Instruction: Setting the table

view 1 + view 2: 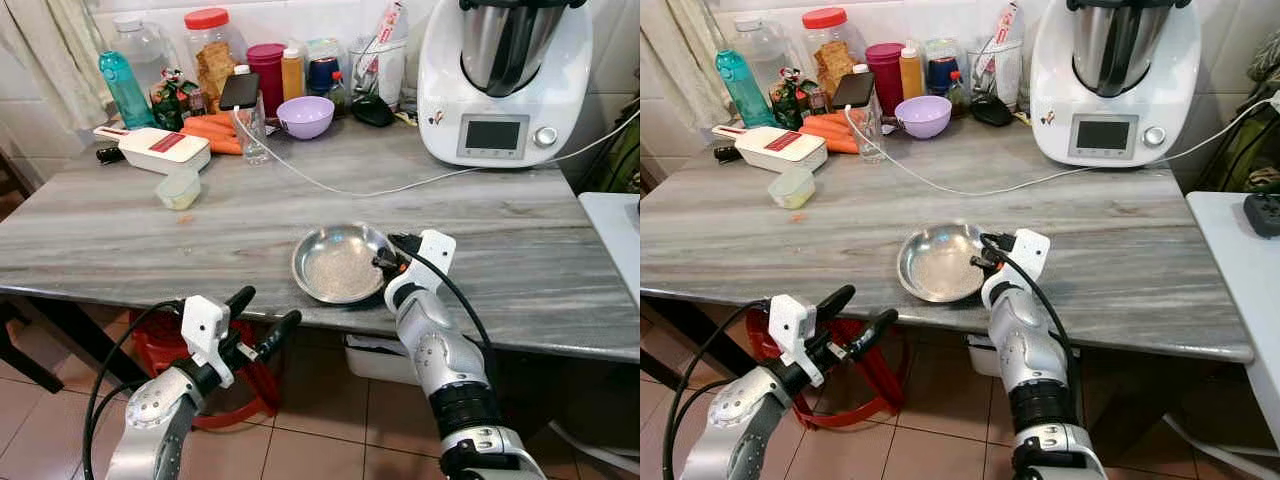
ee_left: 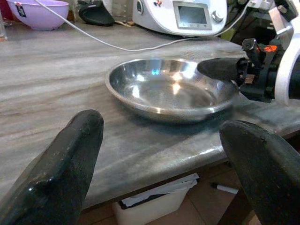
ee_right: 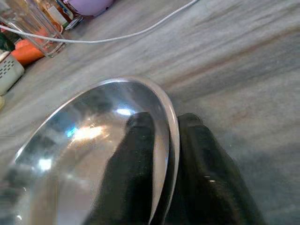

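1. One grey marble-patterned table (image 1: 520,250) carries everything.
2. One white kitchen machine (image 1: 503,80) stands at its back right.
3. One steel plate (image 1: 335,265), round, shallow and shiny, lies near the front edge.
4. The right gripper (image 3: 164,154) pinches the plate's rim, one finger inside, one outside.
5. The left gripper (image 1: 262,318) is held just off the table's near edge, jaws wide apart.
6. One purple bowl (image 1: 305,116) sits at the back.

- My right gripper (image 1: 388,262) reaches up over the table's near edge, its two fingers pinched on the rim of the steel plate (image 1: 335,264).
- My left gripper (image 1: 262,318) is held just off the near edge, fingers spread.
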Robot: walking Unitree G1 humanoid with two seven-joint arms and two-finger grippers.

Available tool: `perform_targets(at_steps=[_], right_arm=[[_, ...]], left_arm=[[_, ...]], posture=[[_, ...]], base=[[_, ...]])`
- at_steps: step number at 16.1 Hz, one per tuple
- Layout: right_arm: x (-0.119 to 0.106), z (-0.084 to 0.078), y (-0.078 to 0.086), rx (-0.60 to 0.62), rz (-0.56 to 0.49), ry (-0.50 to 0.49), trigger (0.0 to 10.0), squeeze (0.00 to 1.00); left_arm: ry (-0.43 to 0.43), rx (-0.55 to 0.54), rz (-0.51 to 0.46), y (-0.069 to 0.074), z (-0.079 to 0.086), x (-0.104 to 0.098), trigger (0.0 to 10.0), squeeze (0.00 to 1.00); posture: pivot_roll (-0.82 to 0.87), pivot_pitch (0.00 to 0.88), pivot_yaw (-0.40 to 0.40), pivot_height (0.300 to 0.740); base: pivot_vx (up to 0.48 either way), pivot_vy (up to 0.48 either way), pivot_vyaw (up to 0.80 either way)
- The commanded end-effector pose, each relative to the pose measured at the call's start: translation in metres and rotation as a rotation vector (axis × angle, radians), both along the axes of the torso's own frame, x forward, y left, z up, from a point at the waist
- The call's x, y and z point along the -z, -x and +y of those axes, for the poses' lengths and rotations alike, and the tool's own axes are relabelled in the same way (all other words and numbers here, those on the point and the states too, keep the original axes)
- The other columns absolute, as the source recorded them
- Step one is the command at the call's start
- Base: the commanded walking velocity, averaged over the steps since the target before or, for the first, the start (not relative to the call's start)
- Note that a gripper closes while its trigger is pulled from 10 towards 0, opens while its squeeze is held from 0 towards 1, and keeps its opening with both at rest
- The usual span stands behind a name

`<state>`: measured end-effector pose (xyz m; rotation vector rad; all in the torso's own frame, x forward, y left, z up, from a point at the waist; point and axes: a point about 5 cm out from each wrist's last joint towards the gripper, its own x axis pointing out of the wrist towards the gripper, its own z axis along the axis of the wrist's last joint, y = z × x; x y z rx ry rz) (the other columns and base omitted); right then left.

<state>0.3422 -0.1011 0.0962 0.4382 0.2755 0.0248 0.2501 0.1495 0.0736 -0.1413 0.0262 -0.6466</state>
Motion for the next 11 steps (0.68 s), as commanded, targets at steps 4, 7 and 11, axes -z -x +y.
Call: perform_targets(at_steps=[4, 7, 11], right_arm=[[-0.004, -0.005, -0.003, 0.026, -0.039, 0.021, 10.0, 1.00], [-0.012, -0.005, -0.003, 0.024, -0.091, 0.025, 10.0, 1.00], [-0.026, -0.008, -0.003, 0.024, -0.197, 0.048, 10.0, 1.00]], left_arm=[[0.005, 0.022, 0.000, 0.000, -0.002, -0.002, 10.0, 0.00], [0.007, 0.032, 0.002, 0.001, -0.004, -0.002, 10.0, 0.00], [0.006, 0.034, 0.006, 0.001, -0.003, -0.001, 10.0, 0.00]], posture=[[-0.01, 0.015, 0.100, 0.740], [-0.01, 0.017, 0.104, 0.740], [-0.01, 0.019, 0.102, 0.740]], base=[[0.000, 0.000, 0.00], [0.000, 0.000, 0.00], [0.000, 0.000, 0.00]])
